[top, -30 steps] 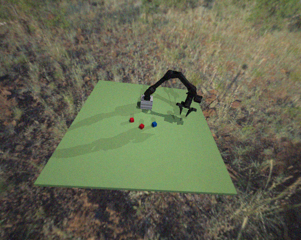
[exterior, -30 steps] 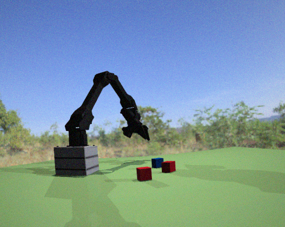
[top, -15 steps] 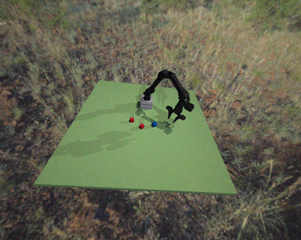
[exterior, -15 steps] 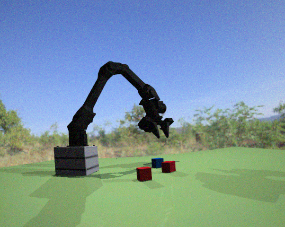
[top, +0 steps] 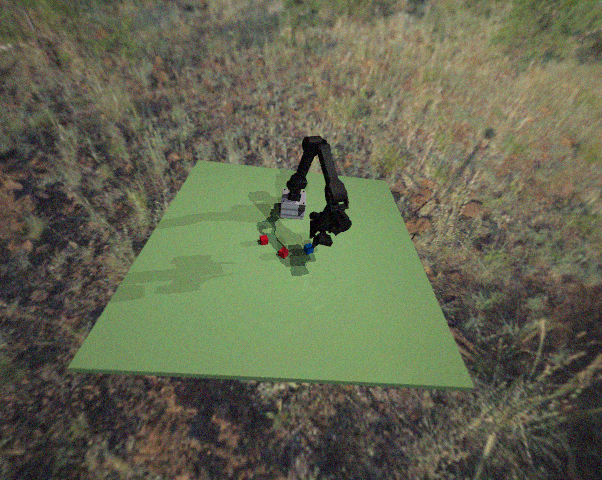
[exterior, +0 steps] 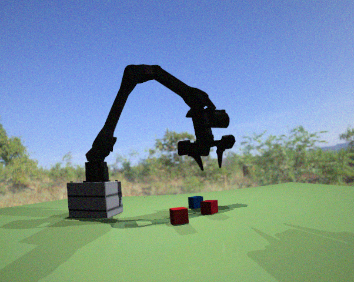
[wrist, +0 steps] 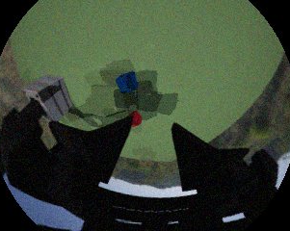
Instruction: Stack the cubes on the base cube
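Observation:
A blue cube (top: 308, 249) (exterior: 195, 202) (wrist: 127, 82) and two red cubes stand apart on the green surface. One red cube (top: 263, 239) (exterior: 179, 215) is nearest in the exterior view. The other red cube (top: 283, 252) (exterior: 209, 207) is between it and the blue cube in the top view. The wrist view shows one red cube (wrist: 136, 119), partly behind the left fingertip; the other is hidden there. Nothing is stacked. Which cube is fixed cannot be seen. My gripper (exterior: 211, 168) (wrist: 153, 120) is open and empty, pointing down well above the cubes.
The grey robot base (top: 292, 207) (exterior: 86, 194) (wrist: 63, 98) stands behind the cubes in the top view and left of them in the exterior view. The green surface (top: 270, 320) (exterior: 159, 248) carries arm shadows around the cubes.

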{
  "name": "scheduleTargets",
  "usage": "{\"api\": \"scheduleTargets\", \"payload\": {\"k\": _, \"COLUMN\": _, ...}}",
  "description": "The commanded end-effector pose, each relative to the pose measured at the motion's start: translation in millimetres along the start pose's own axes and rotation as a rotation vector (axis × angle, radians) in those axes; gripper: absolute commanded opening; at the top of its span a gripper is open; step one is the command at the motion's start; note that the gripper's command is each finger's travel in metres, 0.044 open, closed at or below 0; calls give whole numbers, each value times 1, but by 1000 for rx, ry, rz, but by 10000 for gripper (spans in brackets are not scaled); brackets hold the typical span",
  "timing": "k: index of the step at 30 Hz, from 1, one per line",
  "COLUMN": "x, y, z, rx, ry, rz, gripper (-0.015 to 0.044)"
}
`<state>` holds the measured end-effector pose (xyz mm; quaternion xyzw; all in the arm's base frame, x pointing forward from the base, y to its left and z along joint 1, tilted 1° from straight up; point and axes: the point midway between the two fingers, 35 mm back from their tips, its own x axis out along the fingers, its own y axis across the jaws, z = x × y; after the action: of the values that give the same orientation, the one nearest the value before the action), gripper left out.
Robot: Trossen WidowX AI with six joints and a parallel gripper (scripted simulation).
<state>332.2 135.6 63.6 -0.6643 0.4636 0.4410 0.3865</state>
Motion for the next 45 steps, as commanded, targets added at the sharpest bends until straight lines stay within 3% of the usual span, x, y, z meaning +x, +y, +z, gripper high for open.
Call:
{"api": "scheduleTargets", "payload": {"k": 1, "x": 11, "y": 8, "z": -36, "rx": 178, "ry": -35, "rz": 50, "gripper": 265}}
{"api": "scheduleTargets", "payload": {"k": 28, "x": 48, "y": 115, "z": -205, "rx": 1286, "ry": -199, "rz": 258, "gripper": 265}}
{"api": "scheduleTargets", "payload": {"k": 37, "x": 50, "y": 119, "z": -207, "rx": 1314, "ry": -203, "rz": 262, "gripper": 265}}
{"api": "scheduleTargets", "payload": {"k": 45, "x": 108, "y": 124, "z": -189, "rx": 1314, "ry": -203, "rz": 262, "gripper": 265}}
